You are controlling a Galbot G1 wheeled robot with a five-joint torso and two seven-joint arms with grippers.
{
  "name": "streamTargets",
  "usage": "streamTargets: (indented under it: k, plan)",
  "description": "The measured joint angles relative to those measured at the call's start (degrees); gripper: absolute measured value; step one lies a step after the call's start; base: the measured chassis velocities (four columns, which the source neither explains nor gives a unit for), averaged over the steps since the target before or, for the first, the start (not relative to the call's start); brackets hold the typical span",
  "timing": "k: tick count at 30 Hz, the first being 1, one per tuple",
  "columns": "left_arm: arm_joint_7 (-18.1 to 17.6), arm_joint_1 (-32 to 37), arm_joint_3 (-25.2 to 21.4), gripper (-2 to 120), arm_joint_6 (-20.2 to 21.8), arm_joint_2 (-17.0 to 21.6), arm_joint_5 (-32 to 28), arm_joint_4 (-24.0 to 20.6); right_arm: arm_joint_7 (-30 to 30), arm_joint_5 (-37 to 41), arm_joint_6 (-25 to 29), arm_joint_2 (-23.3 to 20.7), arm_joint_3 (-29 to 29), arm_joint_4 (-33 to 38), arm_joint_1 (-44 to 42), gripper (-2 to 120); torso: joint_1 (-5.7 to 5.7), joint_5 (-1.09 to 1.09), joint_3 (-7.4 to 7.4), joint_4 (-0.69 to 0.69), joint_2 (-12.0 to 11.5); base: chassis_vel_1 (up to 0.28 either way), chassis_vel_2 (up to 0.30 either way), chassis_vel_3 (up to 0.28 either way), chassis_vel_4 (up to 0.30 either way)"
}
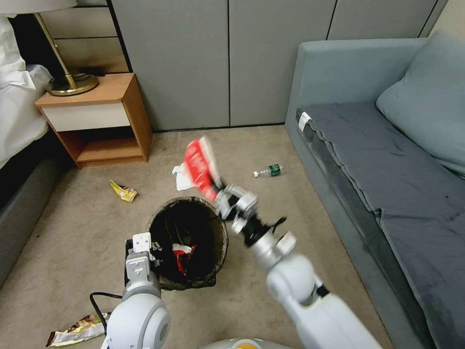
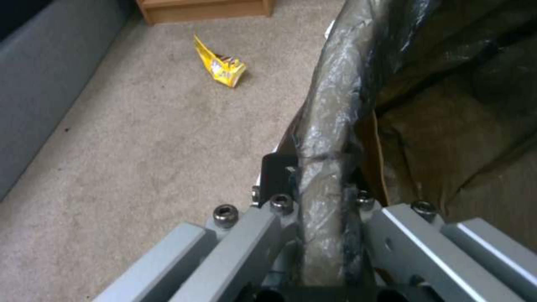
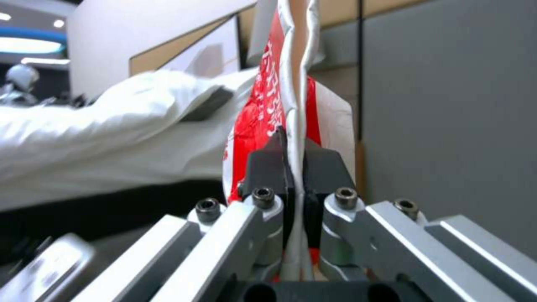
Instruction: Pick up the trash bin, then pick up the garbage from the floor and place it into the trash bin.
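Bin pickup done: left tool [image 1: 145, 252] clamped on rim of the round trash bin with dark bag liner [image 1: 213, 264], lower centre of frame, red scrap already inside. Right tool [image 1: 220, 194] pinches a red-and-white snack wrapper [image 1: 201, 167] above the bin's far rim, not dropped. Left on carpet: yellow wrapper [image 1: 123, 191], clear green-label bottle [image 1: 269, 170], white tissue [image 1: 181, 178], brown wrapper [image 1: 77, 330] lower left.

1. The trash bin [image 1: 188, 242] is round, lined with a dark bag folded over its rim, upright, with a red wrapper [image 1: 182, 256] inside.
2. A red and white wrapper [image 1: 202, 167] is raised above the bin's far rim.
3. On the carpet lie a yellow wrapper [image 1: 123, 191], what looks like white tissue [image 1: 181, 176], a small clear bottle [image 1: 269, 171] and a brownish wrapper [image 1: 77, 330].
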Motion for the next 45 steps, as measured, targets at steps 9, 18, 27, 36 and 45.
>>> streamTargets:
  k: [9, 18, 27, 36, 45]
  plan:
    - [0.01, -0.04, 0.19, 0, 0.04, -0.12, 0.03, -0.01, -0.16, -4.10, 2.25, -0.05, -6.93, -4.40, -3.17, 1, 0.00, 0.01, 0.00, 0.00, 0.00, 0.000, 0.000, 0.000, 0.000]
    - [0.06, -0.53, 0.34, 0, 0.12, 0.28, -0.11, 0.03, 0.13, -4.30, 3.83, 0.09, -6.39, -9.13, -4.58, 1, 0.00, 0.01, 0.00, 0.00, 0.00, 0.000, 0.000, 0.000, 0.000]
    - [0.07, -0.30, 0.36, 0, 0.15, 0.42, -0.15, -0.29, 0.94, -5.12, 3.80, 0.70, -5.68, -13.29, -3.88, 7, 0.00, 0.01, 0.01, 0.00, 0.00, 0.000, 0.000, 0.000, 0.000]
    - [0.09, -0.15, 0.31, 0, 0.16, 0.51, -0.14, -0.50, 1.16, -5.51, 3.60, 0.68, -5.67, -13.41, -4.28, 36, 0.01, 0.01, 0.01, 0.00, 0.00, 0.000, 0.000, 0.000, 0.000]
    - [0.10, -0.18, 0.34, 0, 0.16, 0.48, -0.08, -0.66, 1.30, -5.56, 3.33, 0.51, -5.65, -12.50, -4.36, 69, 0.00, 0.02, 0.01, 0.00, 0.00, 0.000, 0.000, 0.000, 0.000]
